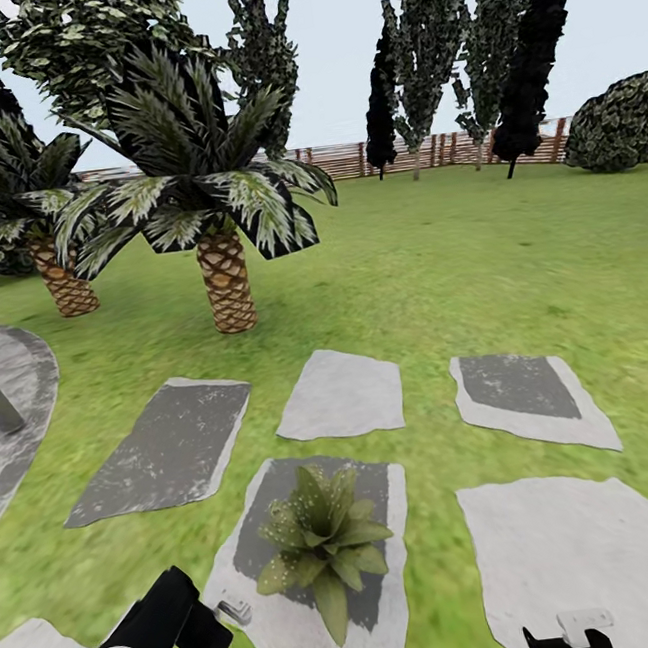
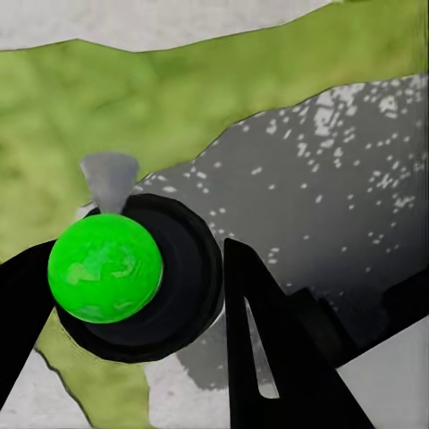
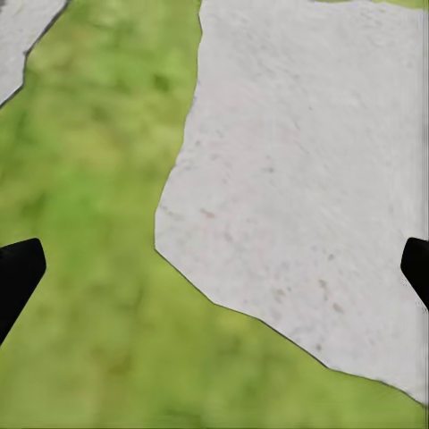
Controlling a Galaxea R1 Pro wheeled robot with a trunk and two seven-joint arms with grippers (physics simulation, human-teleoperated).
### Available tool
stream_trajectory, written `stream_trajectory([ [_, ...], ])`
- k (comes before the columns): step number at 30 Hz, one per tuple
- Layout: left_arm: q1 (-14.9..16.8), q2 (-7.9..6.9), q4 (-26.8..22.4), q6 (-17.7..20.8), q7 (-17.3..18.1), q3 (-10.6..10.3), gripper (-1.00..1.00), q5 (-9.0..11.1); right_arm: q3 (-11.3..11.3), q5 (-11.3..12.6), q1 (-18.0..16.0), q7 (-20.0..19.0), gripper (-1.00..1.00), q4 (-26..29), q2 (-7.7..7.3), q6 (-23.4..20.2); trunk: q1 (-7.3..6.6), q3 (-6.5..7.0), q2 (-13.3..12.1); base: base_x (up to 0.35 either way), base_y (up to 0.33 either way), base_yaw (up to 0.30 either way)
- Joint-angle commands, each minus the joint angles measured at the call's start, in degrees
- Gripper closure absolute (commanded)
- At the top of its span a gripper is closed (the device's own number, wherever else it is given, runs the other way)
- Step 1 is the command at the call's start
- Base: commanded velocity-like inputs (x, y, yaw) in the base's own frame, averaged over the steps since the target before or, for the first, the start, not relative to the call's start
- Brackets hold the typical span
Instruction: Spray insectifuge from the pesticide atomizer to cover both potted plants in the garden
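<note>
Our left hand (image 2: 134,357) holds the pesticide atomizer (image 2: 134,273) between its fingers, seen end-on with the nozzle toward the grass beside a dark stepping stone (image 2: 331,188). One potted plant (image 1: 324,540) sits on another stone just ahead of the left hand. Our right hand (image 3: 214,268) is spread wide above grass (image 3: 89,268) and a pale stone (image 3: 313,179).

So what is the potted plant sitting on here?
The potted plant sits on a grey stepping stone with a darker patch beneath it, lawn around. Its leaves hide the pot.
</note>
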State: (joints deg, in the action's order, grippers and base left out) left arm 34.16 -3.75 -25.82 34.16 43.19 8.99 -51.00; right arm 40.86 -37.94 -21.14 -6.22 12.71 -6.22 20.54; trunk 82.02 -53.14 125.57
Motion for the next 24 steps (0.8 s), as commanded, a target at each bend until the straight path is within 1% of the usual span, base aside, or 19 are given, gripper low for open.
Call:
stream_trajectory([
  [1,0.0,0.06,-0.1,0.3,0.4,0.4,1.00,-0.4,0.5,-0.1,0.0,-0.5,-1.00,-0.1,0.04,0.2,-0.01,-0.05,0.0,-0.095,-0.220,0.041],
  [10,0.0,0.06,-0.4,0.3,0.4,0.5,1.00,-0.4,0.4,-0.1,0.0,-0.5,-1.00,-0.1,0.24,0.2,-0.01,-0.05,0.0,-0.211,-0.190,0.251],
  [14,0.0,0.07,-0.3,0.3,0.4,0.5,1.00,-0.4,0.4,-0.1,0.0,-0.5,-1.00,-0.1,0.24,0.2,-0.01,-0.05,0.0,-0.056,-0.147,0.268],
  [17,0.0,0.06,-0.4,0.3,0.4,0.5,1.00,-0.4,0.4,-0.1,0.0,-0.5,-1.00,-0.1,0.24,0.2,-0.01,-0.05,0.0,-0.007,-0.160,0.075],
  [24,0.0,0.07,-0.4,0.3,0.4,0.5,1.00,-0.4,0.4,-0.1,0.0,-0.5,-1.00,-0.1,0.24,0.2,-0.01,-0.05,0.0,-0.001,-0.173,0.006],
])
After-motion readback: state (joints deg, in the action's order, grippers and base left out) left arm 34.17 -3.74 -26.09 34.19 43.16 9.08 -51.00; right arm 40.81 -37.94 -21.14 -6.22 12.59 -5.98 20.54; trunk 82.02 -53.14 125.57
